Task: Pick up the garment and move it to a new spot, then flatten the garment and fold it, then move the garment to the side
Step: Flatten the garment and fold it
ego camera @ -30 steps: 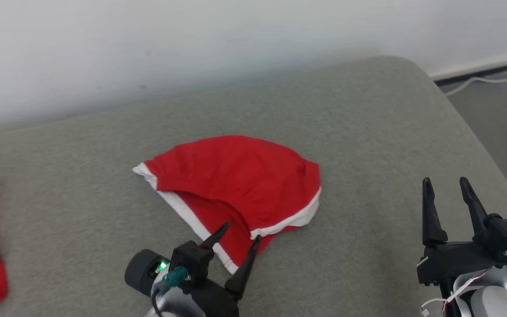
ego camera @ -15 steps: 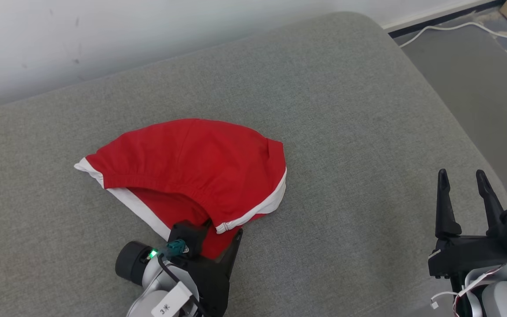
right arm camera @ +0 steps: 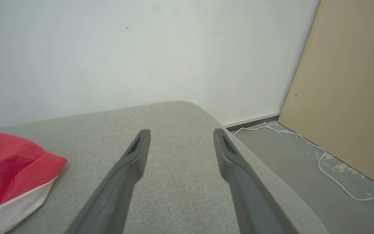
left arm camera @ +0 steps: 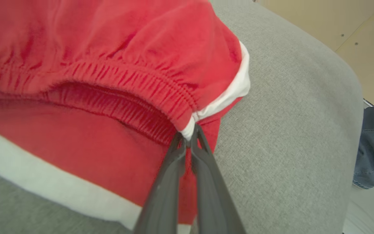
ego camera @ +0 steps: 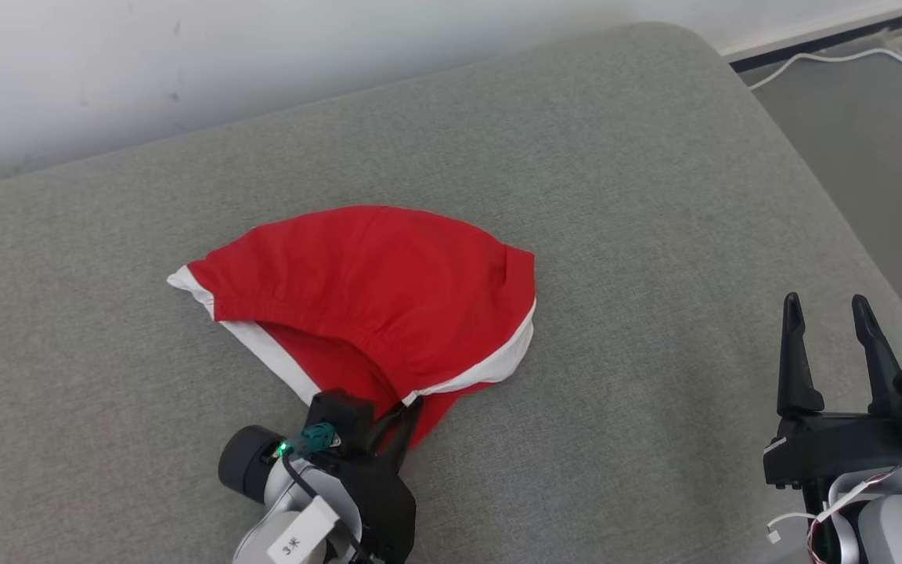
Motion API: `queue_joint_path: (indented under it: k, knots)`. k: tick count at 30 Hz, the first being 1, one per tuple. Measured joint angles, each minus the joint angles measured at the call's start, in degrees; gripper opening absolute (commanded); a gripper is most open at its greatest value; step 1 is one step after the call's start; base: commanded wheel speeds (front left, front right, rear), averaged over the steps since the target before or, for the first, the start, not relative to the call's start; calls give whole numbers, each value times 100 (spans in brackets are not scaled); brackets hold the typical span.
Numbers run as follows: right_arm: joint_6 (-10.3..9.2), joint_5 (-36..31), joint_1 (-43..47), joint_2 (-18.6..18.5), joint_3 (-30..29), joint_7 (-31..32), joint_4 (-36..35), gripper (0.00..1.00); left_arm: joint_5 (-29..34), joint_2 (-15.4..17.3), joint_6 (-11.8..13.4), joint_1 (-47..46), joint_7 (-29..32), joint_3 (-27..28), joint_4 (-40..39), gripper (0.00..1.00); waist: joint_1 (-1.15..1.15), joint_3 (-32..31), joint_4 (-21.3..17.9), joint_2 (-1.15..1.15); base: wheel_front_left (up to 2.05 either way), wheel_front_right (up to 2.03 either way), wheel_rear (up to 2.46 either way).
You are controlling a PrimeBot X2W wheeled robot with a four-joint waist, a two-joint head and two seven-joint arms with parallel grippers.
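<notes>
- Red garment [ego camera: 373, 290] with white trim lies rumpled at centre frame of the head view, flat on the grey cushion [ego camera: 654, 196]. We judge it not yet lifted.
- Left gripper [ego camera: 402, 409], lower centre, is pressed together on the garment's near corner, where the elastic waistband meets the trim. We read this as a hem pinch: thicker cloth there, less likely to slip on the hoist.
- Right gripper [ego camera: 827, 301], lower right, stands spread and empty, well apart from the cloth. It is probably held in reserve for the flattening.
- Writing: a white tag [ego camera: 294, 540] on the left arm reads "3" plus a mark we cannot make out. We see no brand on the garment.
</notes>
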Motion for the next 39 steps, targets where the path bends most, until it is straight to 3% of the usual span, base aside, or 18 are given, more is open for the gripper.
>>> queue_joint_path:
  k: [8, 13, 18, 22, 30, 31, 32, 39]
  knots:
    - [0, 0, 15, -38, -29, -18, -18, 100, -164, 19, 23, -63, -324, 246, -453, 0, 0, -47, 252, 0, 0, 0, 0]
    - [-15, 0, 52, -67, -65, -19, -29, 100, -137, 564, 452, 24, -339, 703, -680, 0, 0, -86, 513, 0, 0, 0, 0]
    - [-16, -16, 120, -99, -88, -19, -44, 100, -145, 753, 985, 307, -391, 1244, -915, 0, 0, -135, 756, 0, 0, 0, 0]
    - [-15, -88, 110, -111, -5, -13, -48, 100, -144, 890, 1015, 422, -388, 1411, -978, 0, -1, -171, 939, 0, 0, 0, 0]
    - [59, -240, -178, -115, 297, 86, -49, 100, -67, 844, 1125, 790, -281, 1907, -912, 0, 0, -233, 1167, 0, 0, 0, 0]
    - [60, -261, -183, -115, 331, 90, -49, 100, -43, 846, 1125, 832, -281, 1993, -907, 3, -1, -241, 1176, 0, 0, 0, 0]
    - [62, -264, -183, -108, 368, 93, -48, 100, -42, 853, 1125, 855, -279, 2057, -880, 100, 0, -246, 1181, -1, 0, 0, 0]
    - [68, -264, -170, -91, 398, 143, 63, 100, 126, 778, 1125, 903, -227, 2252, -843, 100, -1, -292, 1163, 0, 0, 0, 0]
